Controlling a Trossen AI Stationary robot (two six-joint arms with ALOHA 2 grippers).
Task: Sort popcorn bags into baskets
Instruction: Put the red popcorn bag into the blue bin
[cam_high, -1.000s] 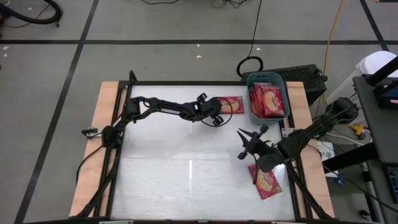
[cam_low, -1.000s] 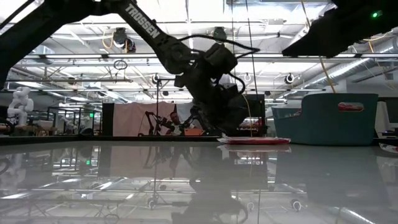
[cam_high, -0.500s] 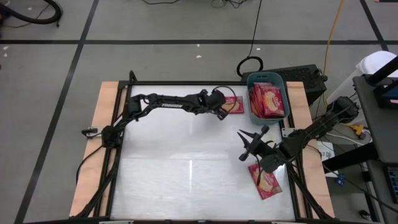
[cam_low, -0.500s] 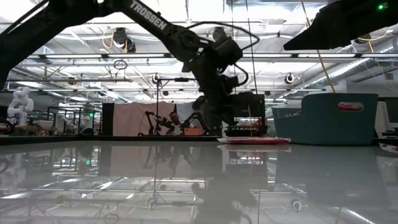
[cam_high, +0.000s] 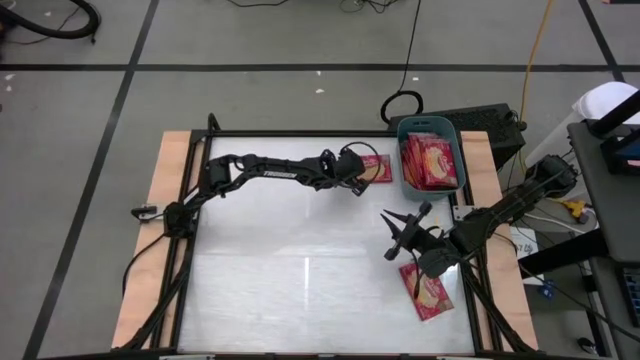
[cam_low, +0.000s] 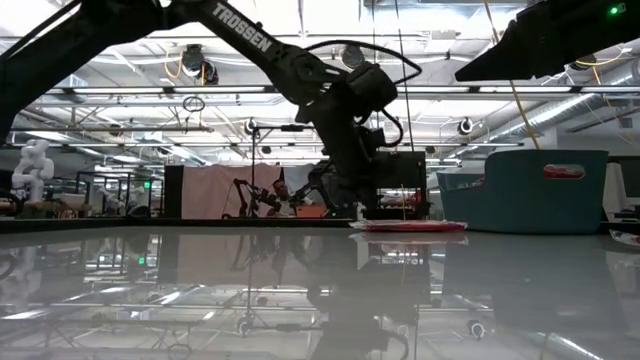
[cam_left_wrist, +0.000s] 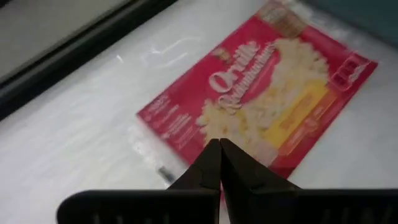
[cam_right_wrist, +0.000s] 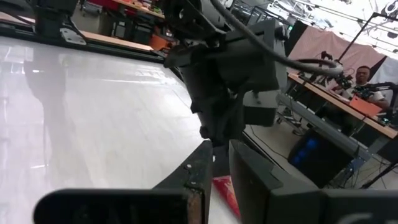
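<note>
**Left gripper over packet beside bin**

The left gripper, fingers closed and empty, hovered at the near edge of 1 flat red rectangular popcorn packet. The teal-blue plastic bin stood just beyond. The right gripper waited, fingers nearly closed.

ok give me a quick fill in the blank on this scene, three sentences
1. The left hand is over a popcorn bag lying flat on the ____.
2. The basket holding several bags is coloured ____.
3. Under the right arm, another bag lies with its ____ face up.

Missing words: table; teal-blue; picture
</note>
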